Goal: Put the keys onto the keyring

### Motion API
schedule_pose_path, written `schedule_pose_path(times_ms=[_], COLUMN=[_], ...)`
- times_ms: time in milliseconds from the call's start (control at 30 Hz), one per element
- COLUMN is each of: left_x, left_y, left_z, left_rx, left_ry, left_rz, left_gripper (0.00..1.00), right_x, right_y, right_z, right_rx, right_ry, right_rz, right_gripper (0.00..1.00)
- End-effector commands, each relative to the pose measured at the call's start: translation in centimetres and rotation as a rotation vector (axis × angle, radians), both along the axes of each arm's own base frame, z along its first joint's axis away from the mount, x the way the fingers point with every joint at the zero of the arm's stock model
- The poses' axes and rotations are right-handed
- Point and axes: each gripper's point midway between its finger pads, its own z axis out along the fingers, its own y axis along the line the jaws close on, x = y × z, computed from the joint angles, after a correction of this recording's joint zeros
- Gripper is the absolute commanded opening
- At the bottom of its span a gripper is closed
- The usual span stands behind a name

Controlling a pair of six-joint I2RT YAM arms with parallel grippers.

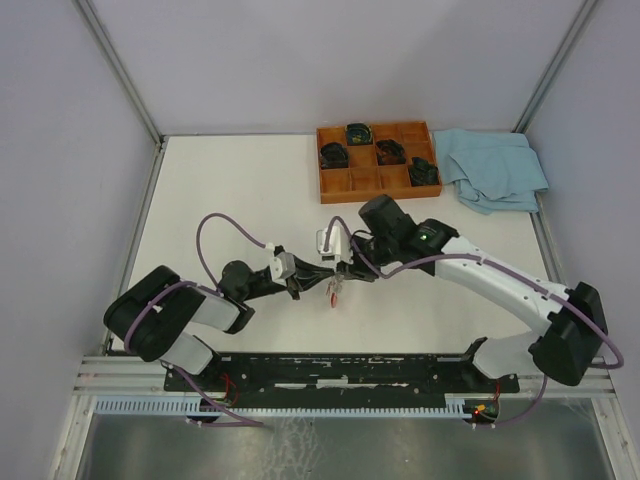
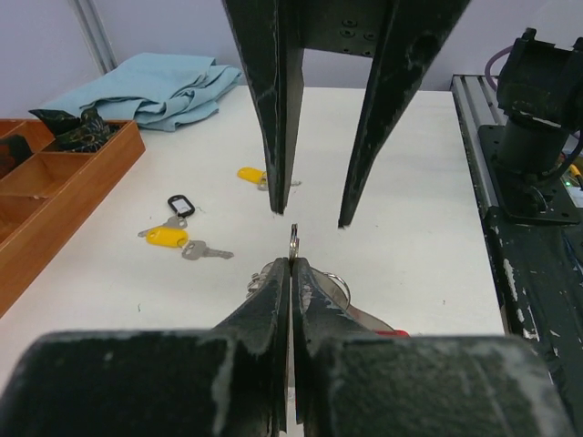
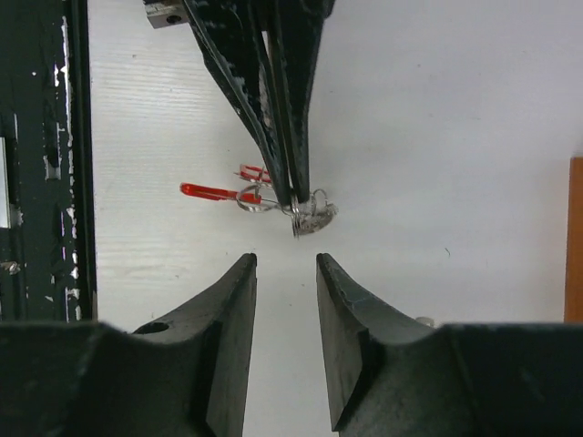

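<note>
Keyring (image 3: 248, 198), clenched in the left fingers (image 3: 291, 109), hangs just ahead of the released right fingers (image 3: 228, 328), so we back them away.

Keyring (image 1: 334, 289) at centre — wooden tray (image 1: 342, 184), blue cloth (image 1: 495, 168) beyond

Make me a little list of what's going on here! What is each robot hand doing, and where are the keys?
left gripper: shut on the keyring, whose red band sticks out sideways
right gripper: open, holding nothing, fingertips facing the keyring
first yellow key: lying alone on the table
second yellow key: on the table, next to the black loop and the plain silver key
red key: cannot tell for sure
far edge: wooden tray and blue cloth
</note>
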Motion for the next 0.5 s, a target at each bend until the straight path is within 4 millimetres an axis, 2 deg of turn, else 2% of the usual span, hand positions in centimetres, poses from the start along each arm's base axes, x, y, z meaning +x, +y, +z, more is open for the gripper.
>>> schedule_pose_path(times_ms=[0, 33, 167, 467], left_x=[-0.3, -0.3, -0.4, -0.5], left_y=[0.4, 0.4, 0.4, 0.4], left_z=[3.7, 3.8, 3.8, 4.3], left_rx=[-0.129, -0.132, -0.131, -0.14], left_ry=[-0.11, -0.11, -0.113, -0.125], left_rz=[0.018, 0.019, 0.015, 0.012], left_gripper=[0.03, 0.03, 0.03, 0.03], right_x=[1.4, 2.0, 2.5, 2.4], right_y=[1.2, 1.0, 0.7, 1.3], right_z=[3.2, 3.9, 3.6, 1.8], right_rx=[0.293, 0.347, 0.447, 0.472], right_ry=[-0.055, -0.078, -0.091, -0.03], right_rz=[-0.018, -0.024, -0.028, 0.018], right_gripper=[0.42, 0.42, 0.42, 0.39])
